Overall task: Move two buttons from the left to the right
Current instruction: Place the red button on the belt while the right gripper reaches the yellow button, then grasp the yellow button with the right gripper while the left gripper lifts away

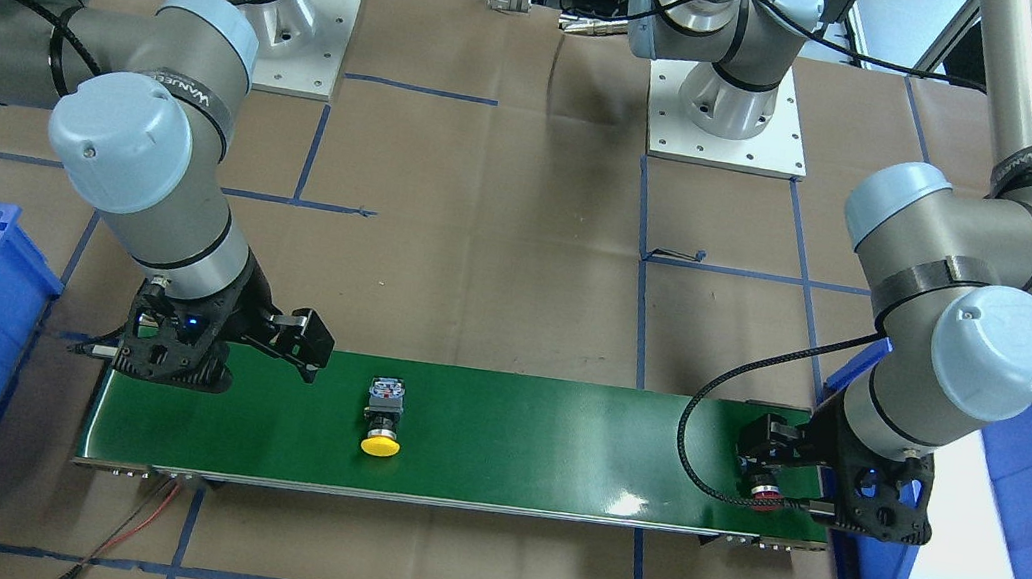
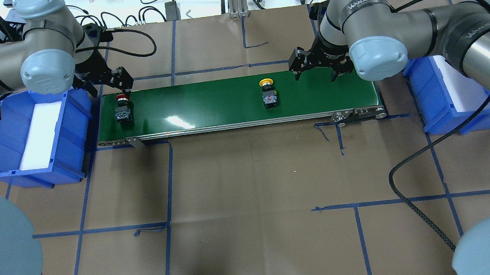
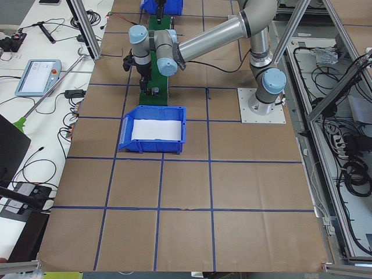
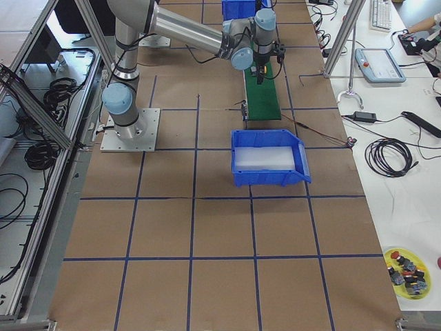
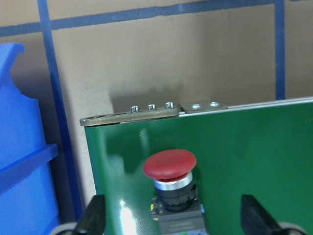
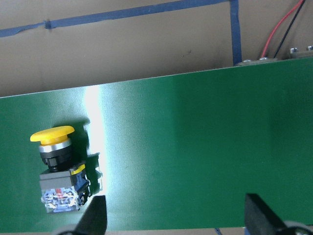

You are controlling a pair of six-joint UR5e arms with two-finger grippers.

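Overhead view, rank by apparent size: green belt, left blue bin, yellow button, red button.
1. green belt, the largest; it spans about half the view's width.
2. left blue bin, shorter but deeper, smaller overall.
3. yellow button and red button: both tiny and look alike, so not ranked.

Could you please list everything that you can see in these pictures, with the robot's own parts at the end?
Conveyor belt: one, green, across the table.
Yellow button: one, yellow cap on a black-grey block, on the belt, right of its middle.
Red button: one, red cap on a black-grey block, at the belt's left end.
Left bin: one, blue with a white liner, off the belt's left end.
Right bin: one, blue with a white liner, off the belt's right end.
Table: one, brown paper with a blue tape grid.
Braided cable: one, black, near the right bin.
Left gripper: one, black, open, above the red button without touching it.
Right gripper: one, black, open, at the belt's right part.
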